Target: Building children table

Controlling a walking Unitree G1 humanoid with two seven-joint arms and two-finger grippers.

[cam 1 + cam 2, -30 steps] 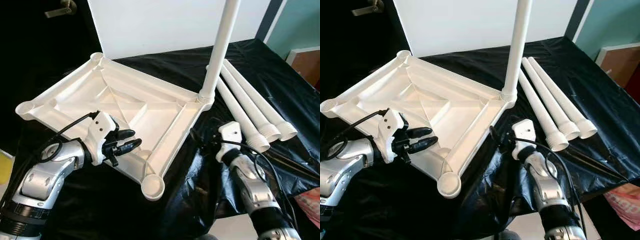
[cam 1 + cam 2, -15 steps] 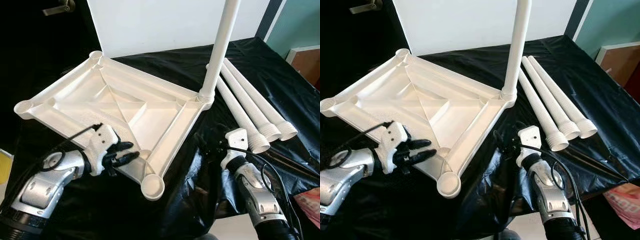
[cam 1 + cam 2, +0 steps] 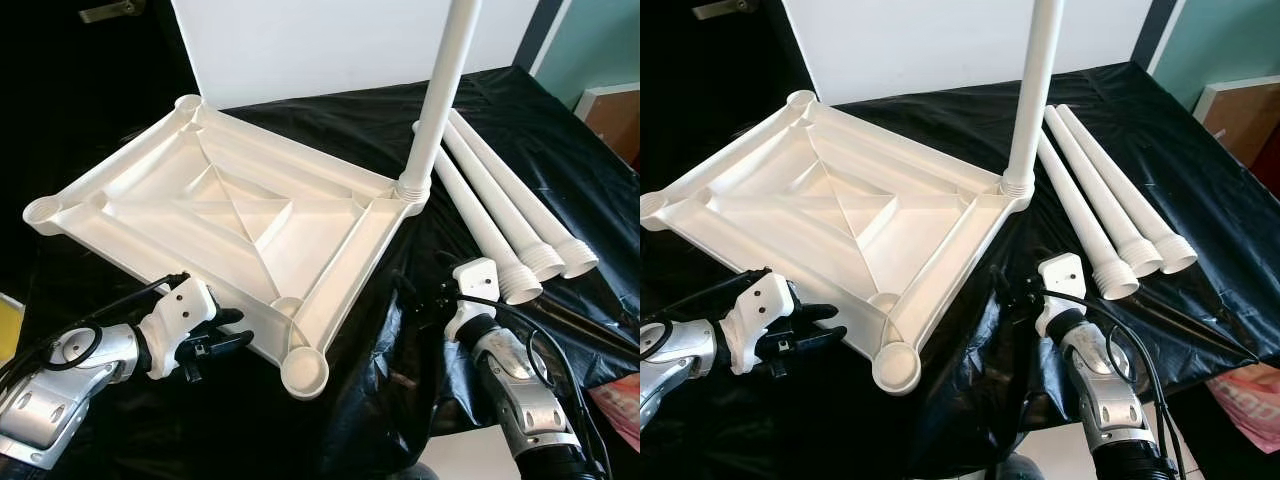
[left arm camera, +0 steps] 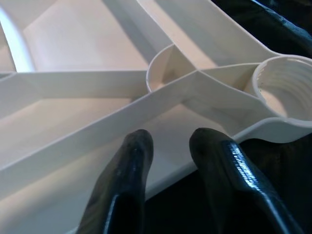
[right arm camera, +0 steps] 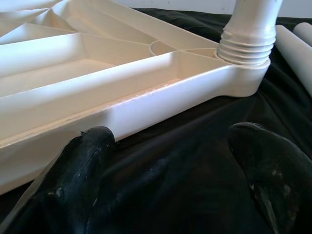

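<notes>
With one leg screwed into the upturned top and both grippers, left and right, released and empty, fetching a loose leg looks next.

upright leg: top cut off by frame edge | right gripper: fingertips hidden against black cloth in head views | door handle: partly cropped
</notes>
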